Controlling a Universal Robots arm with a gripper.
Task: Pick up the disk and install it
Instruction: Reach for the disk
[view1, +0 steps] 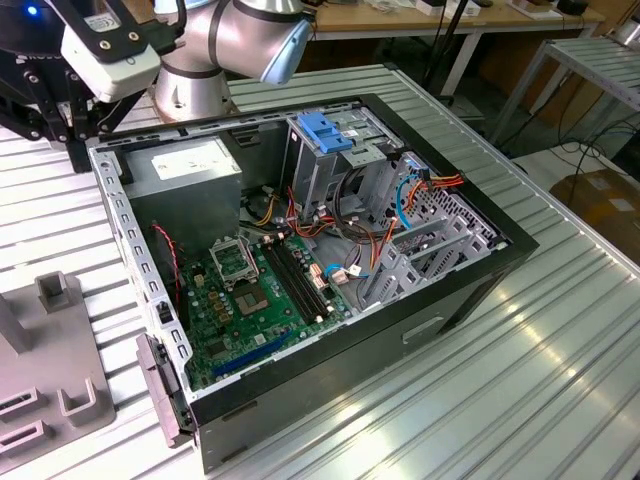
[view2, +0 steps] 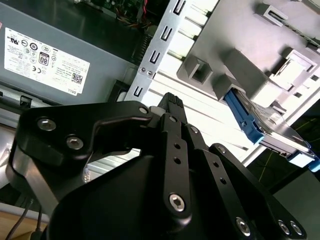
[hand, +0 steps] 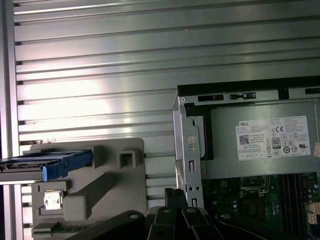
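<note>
The disk (view2: 265, 127) is a flat dark-grey drive with bright blue side rails. It stands on edge in a slot of a grey holder block (view2: 235, 45) on the ribbed metal table, outside the computer case. The disk (hand: 47, 166) and the holder (hand: 95, 192) also appear in the first wrist view. My gripper (view2: 167, 102) is shut with nothing between its fingers. It hangs over the case's corner rail, apart from the disk and a short way from the holder. Its black fingertips (hand: 172, 194) show beside the case's metal edge.
The open computer case (view1: 470, 290) lies on the table with its motherboard (view1: 260, 290) exposed. The grey power supply (view1: 190, 165) with a white label sits at the case end near my wrist (view1: 100, 50). A blue latch piece (view1: 325, 130) tops the drive cage. Coloured cables fill the case's far side.
</note>
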